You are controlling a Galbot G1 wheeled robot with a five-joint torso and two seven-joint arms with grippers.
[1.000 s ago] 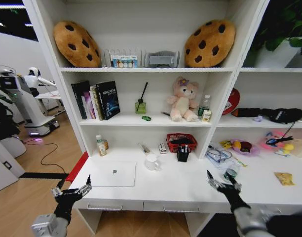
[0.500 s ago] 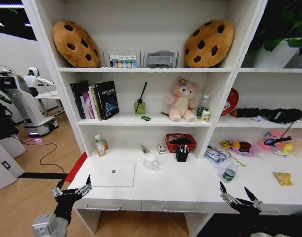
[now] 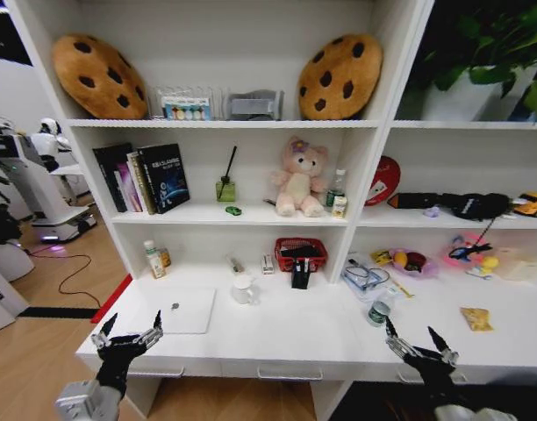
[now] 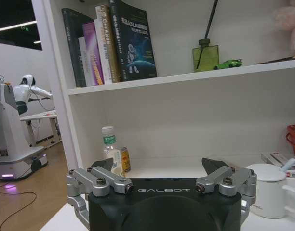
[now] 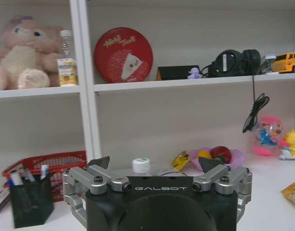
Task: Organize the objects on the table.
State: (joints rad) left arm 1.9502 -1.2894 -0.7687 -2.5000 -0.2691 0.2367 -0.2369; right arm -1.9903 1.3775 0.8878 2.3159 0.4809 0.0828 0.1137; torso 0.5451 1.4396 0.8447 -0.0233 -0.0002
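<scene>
Head view: the counter [image 3: 286, 329] carries the closed silver laptop [image 3: 182, 310] toward its left end, just left of a white mug [image 3: 243, 288]. Right of the mug, a black pen cup [image 3: 300, 274] stands against the red mesh basket [image 3: 300, 253]. Further right of the mug sit the green-banded can [image 3: 378, 311] and, well beyond it, the yellow wrapper [image 3: 476, 318]. The left tool [image 3: 126, 338] hangs at the counter's front edge, near the laptop's front-left corner, fingers spread wide and holding nothing. The right tool [image 3: 419, 345] hovers at the front edge just in front of the can, also spread wide and empty.

Left wrist view: the left tool [image 4: 162, 174] gapes open with nothing between its fingers; past it the mug [image 4: 272, 191] stands on the counter.

Right wrist view: the right tool [image 5: 157, 172] is wide open and empty, and the can [image 5: 141, 166] sits almost centred between its fingers, beyond them. The pen cup [image 5: 28, 203] holds pens.

Judgement: the can looks the nearest pick. Doing it well likely means advancing straight, keeping the can centred, and closing around its body low enough not to tip it.
</scene>
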